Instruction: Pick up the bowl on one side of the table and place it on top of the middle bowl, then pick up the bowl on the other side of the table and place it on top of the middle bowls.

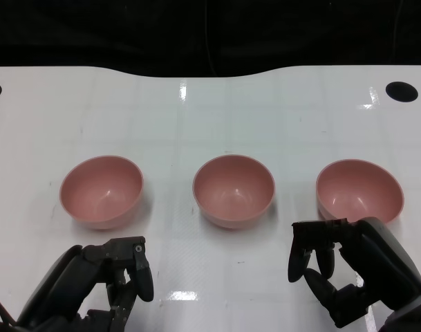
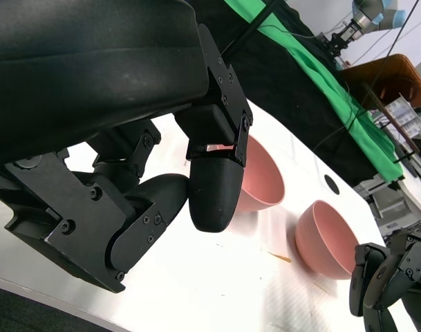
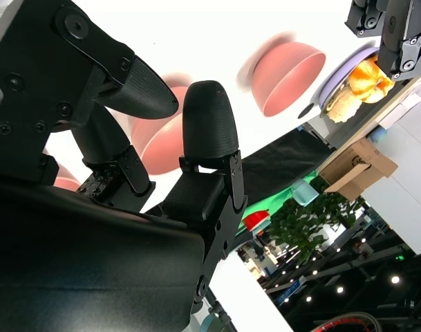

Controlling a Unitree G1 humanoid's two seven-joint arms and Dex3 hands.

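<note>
Three bowls: left pink bowl [image 1: 101,191], middle pink bowl [image 1: 234,190], right pink bowl [image 1: 359,191], in a row on the white table [image 1: 196,111]
My left hand [image 1: 103,287]: fingers closed, holding nothing; near left bowl
My right hand [image 1: 348,266]: fingers closed, empty; just beside right bowl

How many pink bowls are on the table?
3, in a row: left bowl beyond the left hand, middle bowl in the centre, right bowl just beyond the right hand. None stacked.

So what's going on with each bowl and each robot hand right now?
Left pink plastic bowl: upright, empty, unstacked.
Middle pink plastic bowl: upright, empty, nothing on it.
Right pink plastic bowl: upright, empty, unstacked.
Left black hand: holds nothing, short of the left bowl.
Right black hand: holds nothing, close to the right bowl.
</note>
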